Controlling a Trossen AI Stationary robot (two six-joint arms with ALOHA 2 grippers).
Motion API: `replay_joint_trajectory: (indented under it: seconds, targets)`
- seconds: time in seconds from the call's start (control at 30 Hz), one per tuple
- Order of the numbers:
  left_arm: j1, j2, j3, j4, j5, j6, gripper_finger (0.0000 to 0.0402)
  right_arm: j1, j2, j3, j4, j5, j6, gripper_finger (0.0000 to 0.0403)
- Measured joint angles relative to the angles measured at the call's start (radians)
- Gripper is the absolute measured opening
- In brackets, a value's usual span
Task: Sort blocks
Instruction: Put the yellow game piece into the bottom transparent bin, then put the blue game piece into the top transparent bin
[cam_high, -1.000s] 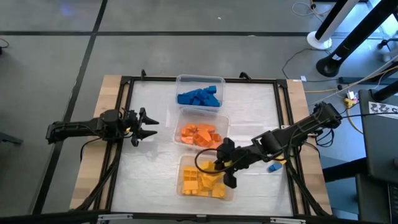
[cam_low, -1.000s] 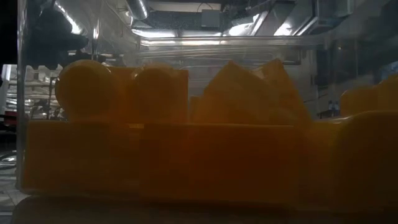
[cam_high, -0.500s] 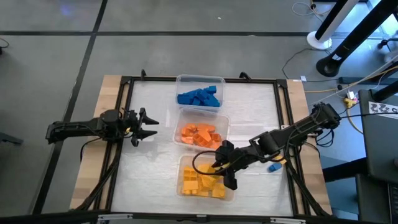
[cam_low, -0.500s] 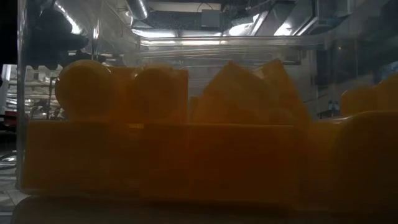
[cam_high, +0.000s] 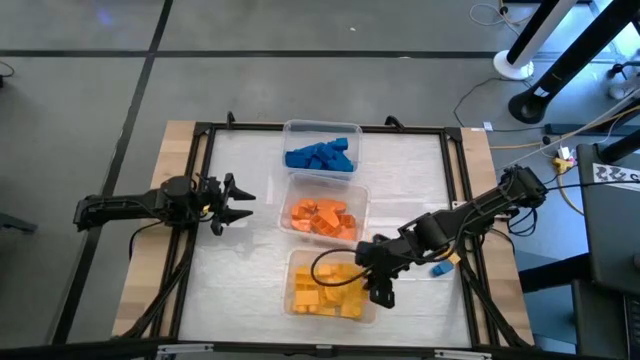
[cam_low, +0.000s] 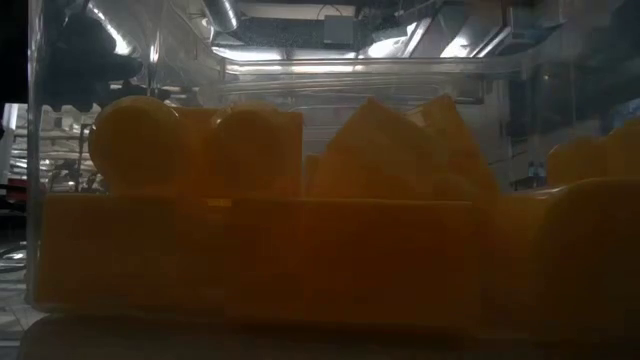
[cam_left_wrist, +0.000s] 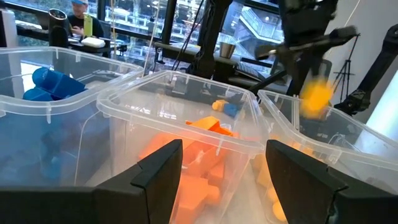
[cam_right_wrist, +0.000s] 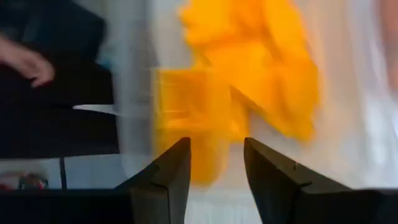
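Three clear tubs in a row: blue blocks farthest, orange blocks in the middle, yellow blocks nearest. My right gripper hangs over the yellow tub's right edge, fingers spread, empty. My left gripper waits left of the orange tub, fingers apart.
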Motion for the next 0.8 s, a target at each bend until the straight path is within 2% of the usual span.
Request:
replay_joint_trajectory:
  seconds: [0.1, 0.17, 0.27, 0.4, 0.53, 0.8]
  targets:
    - [0.0, 0.0, 0.0, 0.0, 0.0, 0.0, 0.0221, -0.001, 0.01, 0.0, -0.085, 0.014, 0.133, 0.0146]
    - [0.0, 0.0, 0.0, 0.0, 0.0, 0.0, 0.0221, -0.001, 0.013, -0.001, -0.073, 0.015, 0.152, 0.0146]
    - [0.0, 0.0, 0.0, 0.0, 0.0, 0.0, 0.0221, -0.001, 0.011, 0.0, -0.015, 0.017, 0.083, 0.0146]
    - [0.0, 0.0, 0.0, 0.0, 0.0, 0.0, 0.0221, 0.007, -0.003, 0.002, -0.035, -0.015, -0.021, 0.0146]
    - [0.0, 0.0, 0.0, -0.001, 0.0, 0.0, 0.0221, 0.024, -0.009, 0.023, -0.195, -0.096, -0.124, 0.0146]
    - [0.0, 0.0, 0.0, -0.001, 0.0, 0.0, 0.0221, 0.115, -0.009, 0.025, -0.587, -0.102, -0.237, 0.0146]
